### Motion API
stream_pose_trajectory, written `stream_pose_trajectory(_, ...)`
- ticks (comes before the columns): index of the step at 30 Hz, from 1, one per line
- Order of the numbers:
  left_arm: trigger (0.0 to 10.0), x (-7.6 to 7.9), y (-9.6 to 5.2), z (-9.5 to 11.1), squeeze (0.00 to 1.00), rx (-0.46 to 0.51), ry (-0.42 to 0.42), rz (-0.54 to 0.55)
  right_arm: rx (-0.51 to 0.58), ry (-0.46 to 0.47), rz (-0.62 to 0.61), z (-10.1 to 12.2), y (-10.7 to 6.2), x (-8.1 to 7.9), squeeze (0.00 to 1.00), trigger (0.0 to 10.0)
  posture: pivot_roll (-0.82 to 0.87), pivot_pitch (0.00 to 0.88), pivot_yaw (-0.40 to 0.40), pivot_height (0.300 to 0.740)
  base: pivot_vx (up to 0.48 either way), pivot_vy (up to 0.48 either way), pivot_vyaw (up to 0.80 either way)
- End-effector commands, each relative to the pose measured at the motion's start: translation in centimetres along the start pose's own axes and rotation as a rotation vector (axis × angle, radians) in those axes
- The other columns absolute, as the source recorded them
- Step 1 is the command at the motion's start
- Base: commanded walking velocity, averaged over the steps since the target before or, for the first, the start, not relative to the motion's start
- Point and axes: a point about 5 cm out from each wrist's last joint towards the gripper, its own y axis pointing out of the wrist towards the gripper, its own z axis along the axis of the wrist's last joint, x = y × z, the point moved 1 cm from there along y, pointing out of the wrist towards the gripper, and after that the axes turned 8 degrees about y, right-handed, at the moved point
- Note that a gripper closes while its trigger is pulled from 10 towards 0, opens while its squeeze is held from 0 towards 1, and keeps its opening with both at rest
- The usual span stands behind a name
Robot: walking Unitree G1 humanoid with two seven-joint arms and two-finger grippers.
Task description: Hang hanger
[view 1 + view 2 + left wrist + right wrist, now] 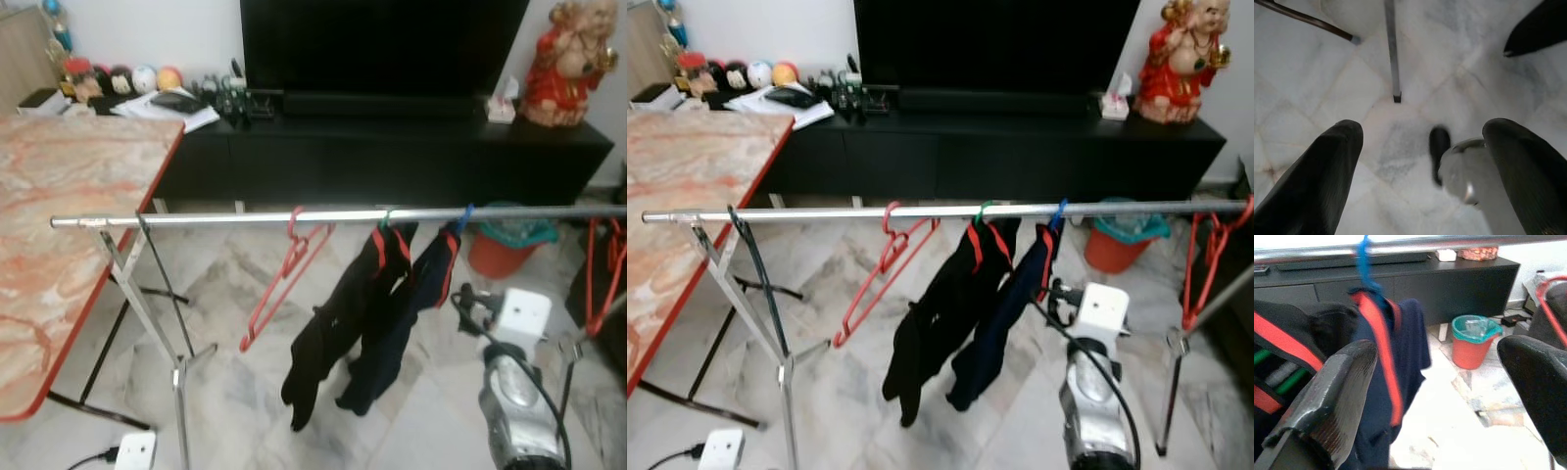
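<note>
**Hanger's on the rail, looks pretty much done**

Living room with a marble floor (235, 372), black TV cabinet (392, 147) along the back wall, a marble-top bench (69, 225) off to the robot's left, and a steel rail (245, 218) running across the middle.

Right tool (1435, 396) is up just below the rail, fingers spread wide with nothing between them. Straight ahead of it, through the wrist camera, is the navy garment (1400, 347) on a blue hanger (1365, 264), whose hook sits over the rail. I'd guess that's the one it was hanging, and it seems let go, since the fingers aren't touching it. Left tool (1425, 161) hangs down low over the floor, also wide open and empty.

Moving out along the rail: a black garment (338, 323) on a green hook just beside the navy one, then an empty red hanger (284, 279) tilted further left, and more red hangers (602, 274) at the far right end. An orange bin (505, 250) stands behind.

What's left, as far as I can tell: pull the right arm back clear of the clothes. Can't tell whether more hangers are waiting somewhere.
</note>
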Motion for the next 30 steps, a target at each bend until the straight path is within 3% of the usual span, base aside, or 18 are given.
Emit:
stream_pose_trajectory(1,10.0,-0.5,-0.1,-0.3,0.0,-0.016,0.013,0.011,-0.01,0.009,0.008,-0.1,0.0,-0.6,0.0,10.0,-0.08,0.0,-0.049,0.74,0.277,0.0,0.0)
stream_pose_trajectory(6,10.0,-0.6,-0.1,-0.3,0.0,-0.015,0.013,0.013,-0.01,0.011,0.009,-0.1,0.1,-0.6,0.0,10.0,-0.08,0.0,-0.049,0.74,0.269,0.0,0.0)
stream_pose_trajectory(16,10.0,-0.6,-0.1,-0.2,0.0,-0.014,0.014,0.013,-0.006,0.013,0.007,0.2,0.4,-0.6,0.0,10.0,-0.08,0.0,-0.048,0.74,0.0,0.0,0.0)
stream_pose_trajectory(30,10.0,-0.6,-0.1,-0.2,0.0,-0.017,0.013,0.013,-0.069,-0.003,0.107,0.0,1.2,-1.9,0.0,10.0,-0.08,0.0,-0.05,0.74,0.0,0.0,0.0)
